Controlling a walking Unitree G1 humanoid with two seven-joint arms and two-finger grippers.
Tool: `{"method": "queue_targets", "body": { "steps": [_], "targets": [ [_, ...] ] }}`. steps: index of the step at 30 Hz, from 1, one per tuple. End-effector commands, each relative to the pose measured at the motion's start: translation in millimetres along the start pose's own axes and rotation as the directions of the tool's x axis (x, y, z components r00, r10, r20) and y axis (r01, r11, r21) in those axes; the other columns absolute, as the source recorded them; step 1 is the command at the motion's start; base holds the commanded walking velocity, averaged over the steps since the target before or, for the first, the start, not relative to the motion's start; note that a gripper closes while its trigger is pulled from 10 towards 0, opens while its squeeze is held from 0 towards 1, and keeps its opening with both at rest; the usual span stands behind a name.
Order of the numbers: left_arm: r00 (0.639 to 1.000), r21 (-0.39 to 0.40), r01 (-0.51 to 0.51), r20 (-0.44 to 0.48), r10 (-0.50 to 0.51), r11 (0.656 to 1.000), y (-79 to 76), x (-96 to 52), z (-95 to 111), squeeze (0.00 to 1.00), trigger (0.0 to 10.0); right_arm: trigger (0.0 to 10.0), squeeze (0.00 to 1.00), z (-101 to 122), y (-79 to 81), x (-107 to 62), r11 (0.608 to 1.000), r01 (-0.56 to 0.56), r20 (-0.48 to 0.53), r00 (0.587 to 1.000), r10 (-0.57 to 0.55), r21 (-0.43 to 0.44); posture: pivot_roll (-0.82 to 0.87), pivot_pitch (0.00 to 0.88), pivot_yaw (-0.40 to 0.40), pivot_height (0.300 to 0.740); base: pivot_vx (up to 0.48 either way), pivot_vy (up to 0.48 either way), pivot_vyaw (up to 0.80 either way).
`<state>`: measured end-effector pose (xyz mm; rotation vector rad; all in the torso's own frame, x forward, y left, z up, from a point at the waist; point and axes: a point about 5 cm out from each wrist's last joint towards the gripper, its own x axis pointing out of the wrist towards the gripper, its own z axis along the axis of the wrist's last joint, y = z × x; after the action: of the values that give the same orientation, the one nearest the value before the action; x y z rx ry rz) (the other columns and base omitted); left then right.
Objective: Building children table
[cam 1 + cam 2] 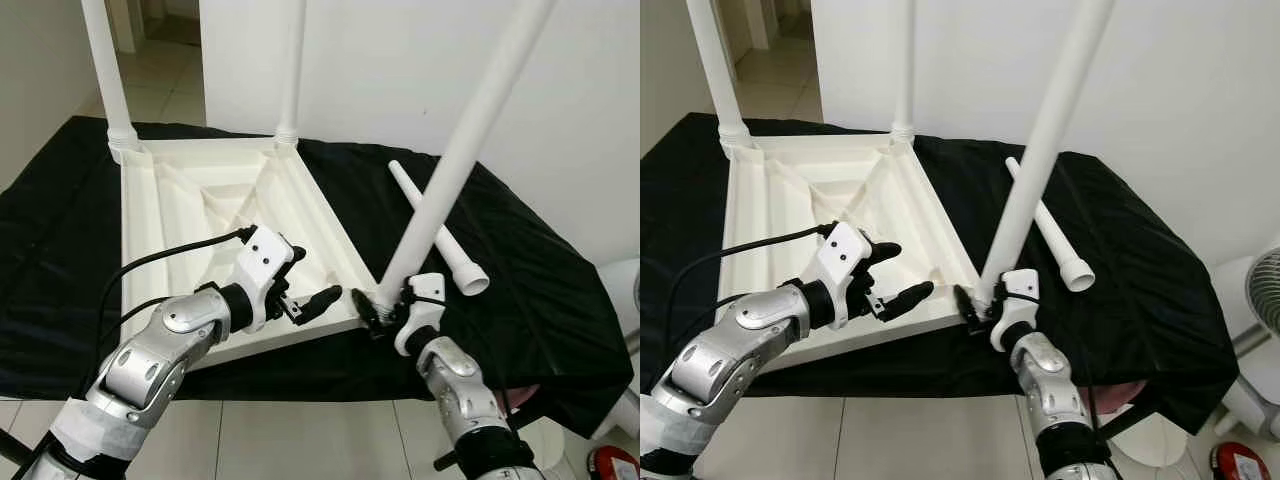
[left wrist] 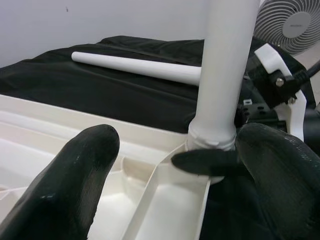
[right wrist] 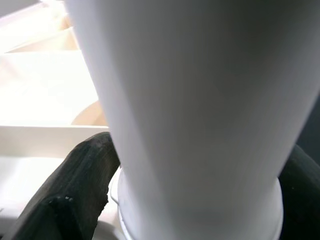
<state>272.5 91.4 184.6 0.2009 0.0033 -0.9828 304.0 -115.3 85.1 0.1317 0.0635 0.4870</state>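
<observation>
The white table top (image 1: 150, 220) lies upside down on a black cloth (image 1: 540, 300). Two white legs (image 1: 105, 70) (image 1: 291, 70) stand upright in its far corners. A third leg (image 1: 470, 130) leans to the right from the near right corner socket (image 2: 212, 142). My right gripper (image 1: 370, 305) is open around the base of this leg, its fingers (image 3: 75, 190) on either side. My left gripper (image 1: 318, 275) hangs open over the near right part of the table top, its fingers (image 2: 75, 175) pointing at that socket and holding nothing. A fourth leg (image 1: 435, 230) lies loose on the cloth to the right.
A white wall rises right behind the table. A white fan (image 1: 1265, 290) stands on the floor to the right, with a red object (image 1: 615, 465) near it. Tiled floor shows in front, and a doorway at the far left.
</observation>
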Motion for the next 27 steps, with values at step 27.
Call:
{"method": "queue_targets", "body": {
  "steps": [27],
  "targets": [
    [0.981, -0.014, 0.158, -0.108, -0.159, 0.987, -16.3, -21.9, -13, 0.0, 10.0, 10.0, 0.0, 28, -11.1, -26.3, 0.971, -0.195, 0.056, 0.977, 0.204, -0.14, 0.04, 0.0, -0.158, 0.74, 0.0, 0.0, 0.0]
  ]
}}
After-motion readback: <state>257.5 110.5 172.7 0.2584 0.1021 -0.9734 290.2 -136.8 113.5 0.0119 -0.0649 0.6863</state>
